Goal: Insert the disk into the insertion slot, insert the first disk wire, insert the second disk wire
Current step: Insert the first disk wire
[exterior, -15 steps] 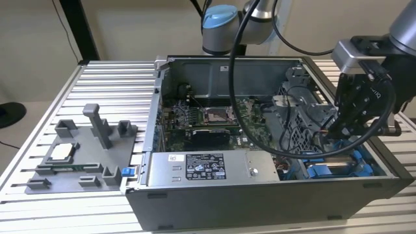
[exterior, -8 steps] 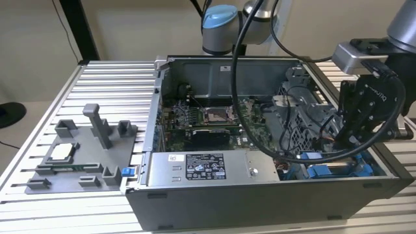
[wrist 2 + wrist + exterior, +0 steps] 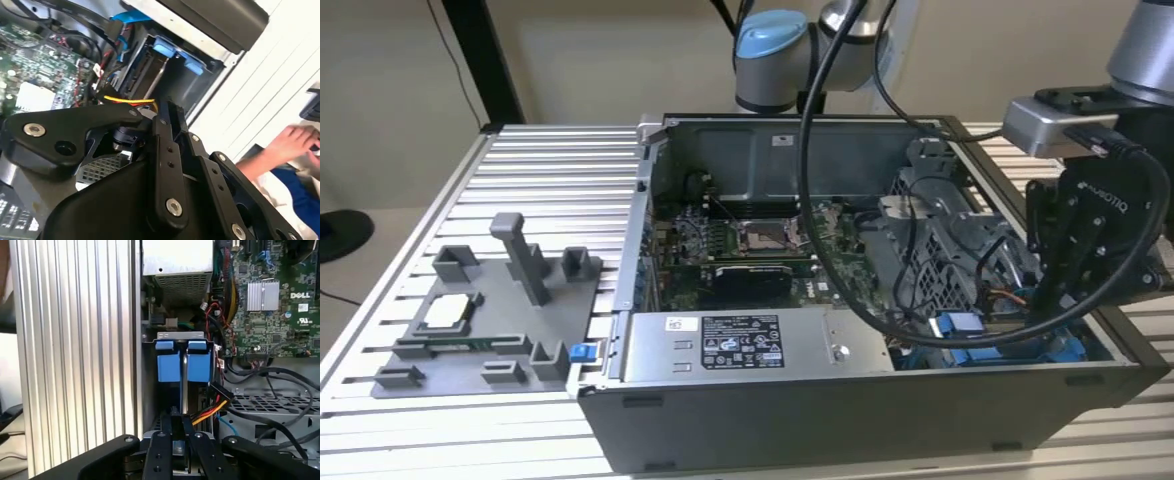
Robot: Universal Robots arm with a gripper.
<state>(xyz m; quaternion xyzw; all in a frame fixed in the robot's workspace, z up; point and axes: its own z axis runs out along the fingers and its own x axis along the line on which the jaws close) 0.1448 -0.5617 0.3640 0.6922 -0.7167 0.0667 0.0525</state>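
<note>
The disk (image 3: 184,382) stands on edge inside the insertion slot (image 3: 180,335), and its blue carrier tabs (image 3: 168,365) stick out at the bay's mouth. In the exterior view the slot's blue fittings (image 3: 963,326) lie in the case's near corner on the exterior view's right, with my gripper (image 3: 1047,298) lowered just beside them. My gripper (image 3: 173,422) has its fingers pressed together over the slot. A yellow, red and black disk wire (image 3: 207,412) runs from beside the fingertips (image 3: 162,117) to a black connector (image 3: 218,391) at the disk's side. Whether the fingers pinch that wire is hidden.
The open computer case (image 3: 854,420) rests on a ribbed metal table (image 3: 547,170). Inside are the motherboard (image 3: 747,240), a grey power-supply box (image 3: 747,345), loose black cables (image 3: 881,320) and a perforated cage (image 3: 270,405). A grey fixture tray (image 3: 480,320) sits beside the case. A person's hand (image 3: 295,140) is off the table.
</note>
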